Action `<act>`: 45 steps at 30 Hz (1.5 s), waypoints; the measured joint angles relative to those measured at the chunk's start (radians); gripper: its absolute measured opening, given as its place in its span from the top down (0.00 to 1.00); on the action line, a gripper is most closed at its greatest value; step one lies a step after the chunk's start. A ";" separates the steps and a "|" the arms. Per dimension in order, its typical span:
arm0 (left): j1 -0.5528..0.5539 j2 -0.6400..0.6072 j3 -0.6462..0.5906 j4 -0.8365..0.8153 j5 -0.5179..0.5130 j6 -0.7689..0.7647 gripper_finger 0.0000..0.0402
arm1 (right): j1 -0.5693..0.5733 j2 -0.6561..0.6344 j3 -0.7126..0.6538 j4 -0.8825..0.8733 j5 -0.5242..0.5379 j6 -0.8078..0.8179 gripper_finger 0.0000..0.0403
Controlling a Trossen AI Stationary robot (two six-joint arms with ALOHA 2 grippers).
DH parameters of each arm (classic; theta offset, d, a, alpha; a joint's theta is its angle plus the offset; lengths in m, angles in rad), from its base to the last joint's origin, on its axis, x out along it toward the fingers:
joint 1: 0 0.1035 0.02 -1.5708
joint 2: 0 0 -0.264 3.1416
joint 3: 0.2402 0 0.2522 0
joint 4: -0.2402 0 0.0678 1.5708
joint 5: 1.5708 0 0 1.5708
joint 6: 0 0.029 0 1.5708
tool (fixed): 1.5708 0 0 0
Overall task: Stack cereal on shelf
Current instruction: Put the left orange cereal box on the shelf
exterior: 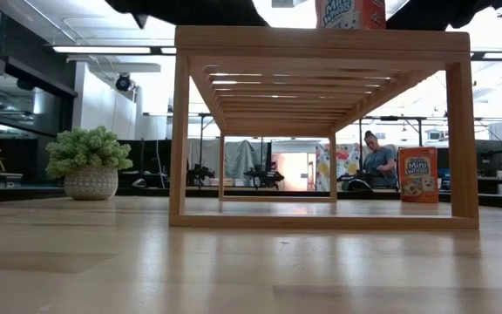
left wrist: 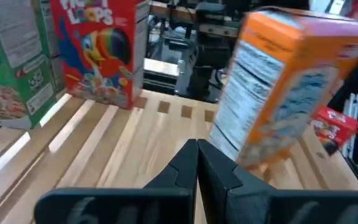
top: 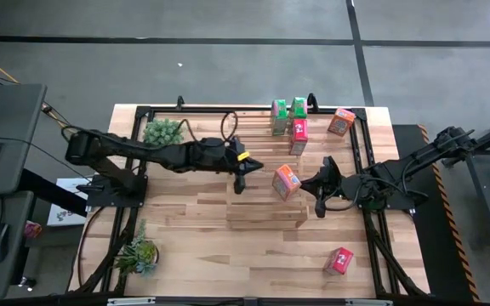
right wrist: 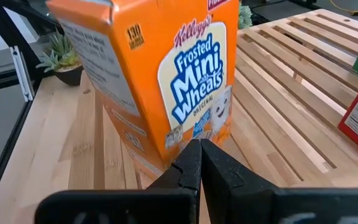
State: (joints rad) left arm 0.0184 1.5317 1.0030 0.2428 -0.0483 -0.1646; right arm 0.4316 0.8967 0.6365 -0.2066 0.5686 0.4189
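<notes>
left claw (top: 240,186) together, over shelf (top: 253,217) | right claw (top: 319,210) together, beside orange cereal box (top: 286,181)

Six boxes, two plants, one shelf, two arms: that's the count on the table!

Running through the cereal now: two green boxes, the first green box (top: 279,117) and the second green box (top: 299,107). Then two red, the first red box (top: 299,136) and the second red box (top: 340,260). And two orange, the first orange box (top: 286,181) and the second orange box (top: 341,121), six in all. One slatted shelf (top: 262,208), just the one. Two potted plants, the first plant (top: 162,132) and the second plant (top: 139,253). Two arms, the left arm (top: 160,153) and the right arm (top: 381,183). And one person (exterior: 377,161) in the room behind.
</notes>
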 joint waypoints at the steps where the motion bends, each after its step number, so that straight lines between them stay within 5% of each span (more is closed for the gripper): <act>1: -0.012 -0.017 -0.014 -0.004 -0.001 0.005 1.00 | 0.000 0.000 0.000 0.000 0.001 0.000 1.00; 12: -0.142 0.115 -0.014 0.169 0.007 0.011 1.00 | 0.000 0.000 0.000 0.004 0.024 0.000 1.00; 23: -0.108 0.228 0.096 0.168 0.014 0.019 1.00 | 0.000 0.000 0.000 0.003 0.021 -0.008 1.00; 45: -0.036 0.230 0.098 0.174 0.015 0.019 1.00 | 0.000 0.000 0.000 0.002 0.017 0.030 1.00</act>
State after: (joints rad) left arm -0.0174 1.7615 1.1011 0.4166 -0.0334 -0.1452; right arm 0.4316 0.8963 0.6365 -0.2047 0.5858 0.4487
